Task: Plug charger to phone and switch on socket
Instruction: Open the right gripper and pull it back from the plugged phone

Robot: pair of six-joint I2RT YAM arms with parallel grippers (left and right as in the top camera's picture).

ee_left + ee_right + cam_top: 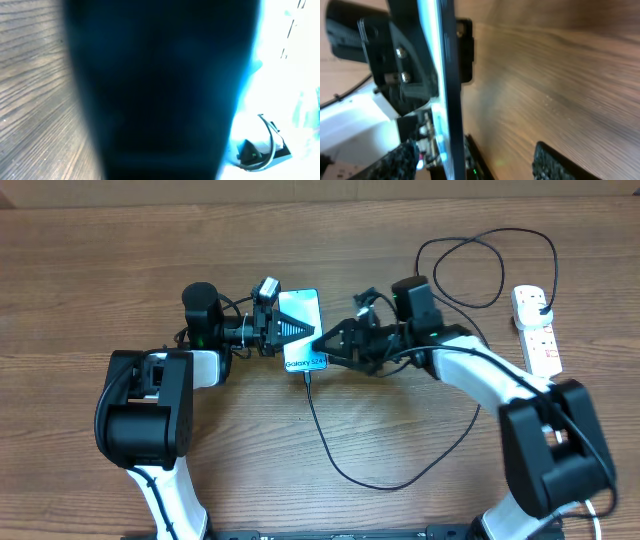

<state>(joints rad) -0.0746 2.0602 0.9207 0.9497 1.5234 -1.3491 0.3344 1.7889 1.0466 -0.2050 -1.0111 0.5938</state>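
The phone (302,320), with a light blue screen and dark text near its near end, is held up over mid-table. My left gripper (292,330) reaches in from the left and is shut on the phone, with jaw parts on both of its faces in the right wrist view. My right gripper (320,340) is at the phone's right edge. Its fingers (477,160) are open and straddle the phone (447,75), seen edge-on. The charger cable (330,455) meets the phone's near end and loops right and back to a white plug (541,304) in the white socket strip (538,340). A dark blur fills the left wrist view.
The cable makes a wide loop (480,270) behind my right arm and another on the table in front (400,485). The socket strip lies at the far right, well beyond my right arm's base. The table is bare wood (100,270).
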